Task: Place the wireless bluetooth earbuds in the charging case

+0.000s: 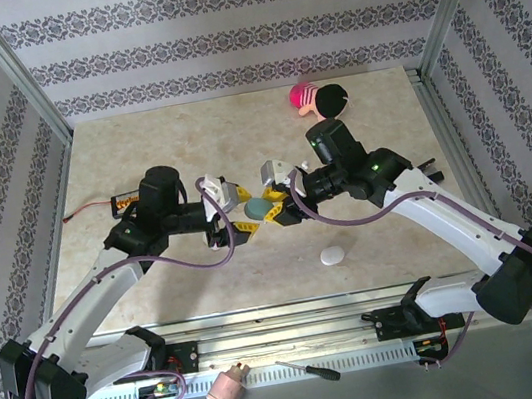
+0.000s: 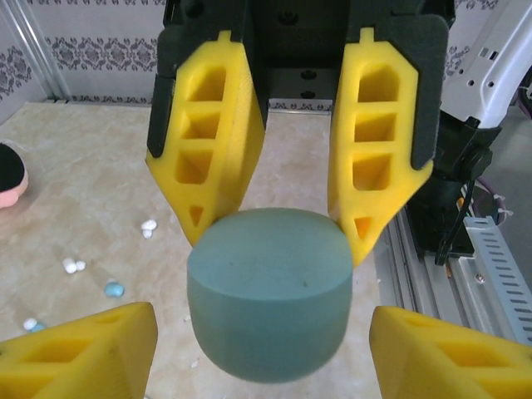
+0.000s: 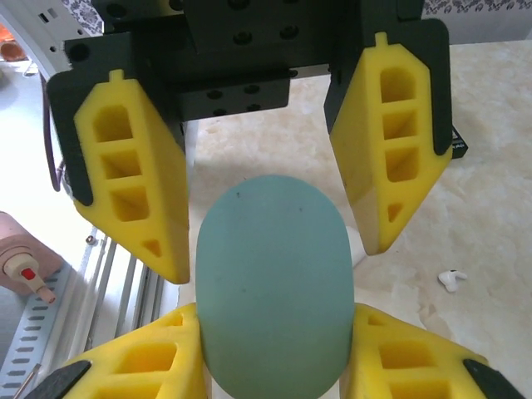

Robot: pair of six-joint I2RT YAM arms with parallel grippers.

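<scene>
right gripper (image 3: 274, 317) clamps the teal pebble-shaped charging case (image 3: 273, 249), bottom cut off; left gripper (image 2: 262, 312) straddles it, fingers apart; tiny white and blue earbuds (image 2: 73, 266) blur at lower left.

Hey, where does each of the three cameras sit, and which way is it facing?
Top external: above and behind the bases, looking down on the table; both arms show, meeting mid-table.
Left wrist: mounted behind the left gripper, looking rightward at the right gripper; own yellow fingers at the bottom.
Right wrist: mounted behind the right gripper, looking leftward at the left gripper; own fingers at the bottom.
Shared: both wrist views see the teal case from opposite sides.
</scene>
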